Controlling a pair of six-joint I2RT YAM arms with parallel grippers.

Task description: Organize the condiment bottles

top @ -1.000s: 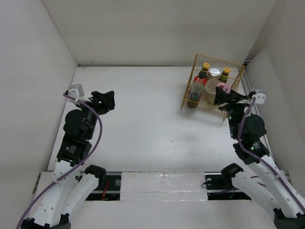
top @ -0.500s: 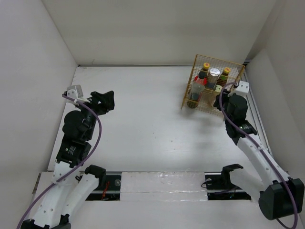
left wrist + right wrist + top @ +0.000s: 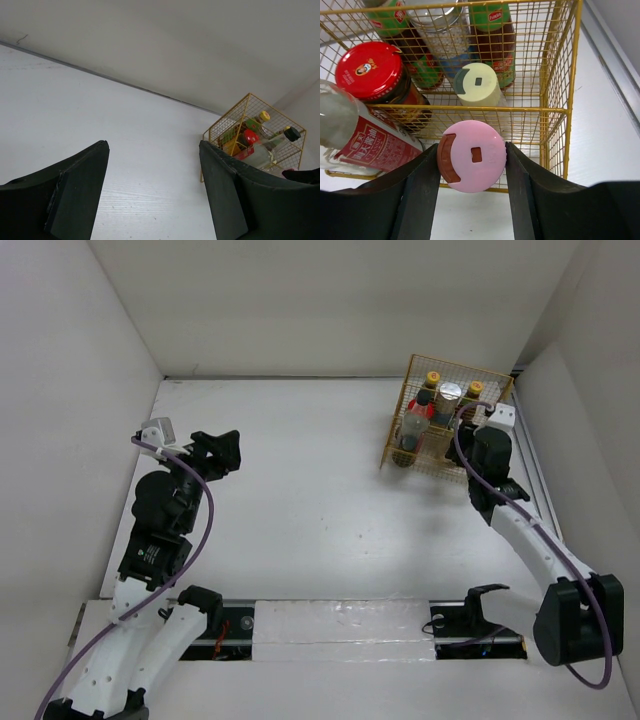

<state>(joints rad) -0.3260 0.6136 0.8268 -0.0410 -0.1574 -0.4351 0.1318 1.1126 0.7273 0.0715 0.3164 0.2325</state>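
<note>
Jaws of the right gripper (image 3: 471, 150) are shut on a pink-capped shaker (image 3: 472, 156), one dark finger (image 3: 420, 190) pressed to each side of its lid, at the near edge of a gold wire basket (image 3: 572, 75). From the wrist view the shaker sits between the basket's two front cross wires; whether it rests on the basket floor cannot be told.

Just behind it stands a pale-yellow-capped shaker (image 3: 477, 84). A red-lidded jar (image 3: 369, 70) stands to the left, and a tall red-labelled bottle (image 3: 365, 142) stands upright in the front left corner. Along the back row are a silver-lidded jar (image 3: 436, 15) and two green-labelled bottles, one on its right (image 3: 492, 20) and one on its left (image 3: 387, 15).

From above, the basket sits in the far right corner of the white table (image 3: 300, 490), with the right arm (image 3: 520, 530) reaching to its near right side.

Across the table, well apart from the basket, the left gripper (image 3: 152, 145) hangs with its jaws spread wide and nothing between them, pointing along the bare tabletop.
</note>
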